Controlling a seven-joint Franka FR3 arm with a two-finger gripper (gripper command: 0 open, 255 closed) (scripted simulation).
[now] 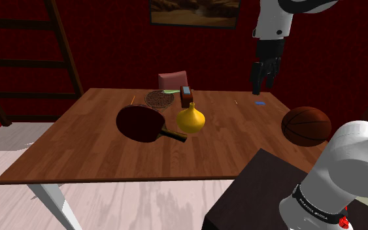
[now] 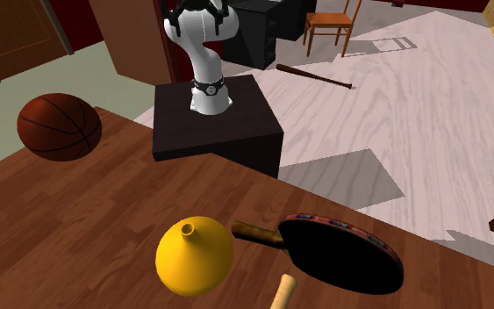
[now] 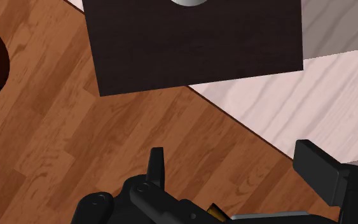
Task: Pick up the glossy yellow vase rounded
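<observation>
One black gripper [image 1: 263,83], spread wide and empty, hangs well apart from the yellow vase [image 1: 191,119]; approach step, likely needing travel across and down.

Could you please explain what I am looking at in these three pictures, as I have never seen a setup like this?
This is a simulator's render of a white robot arm mounted on a dark box stand. The arm ends in a black two-finger gripper. The shoulder view looks from beside the stand over a brown wooden table. The second exterior view looks back across the table towards the stand. The wrist view looks along the gripper, down at the table and the stand. On the table are a glossy yellow rounded vase, a black table-tennis paddle beside it, and a brown basketball near the stand. The gripper hangs open above the table, apart from the vase, and holds nothing.
</observation>
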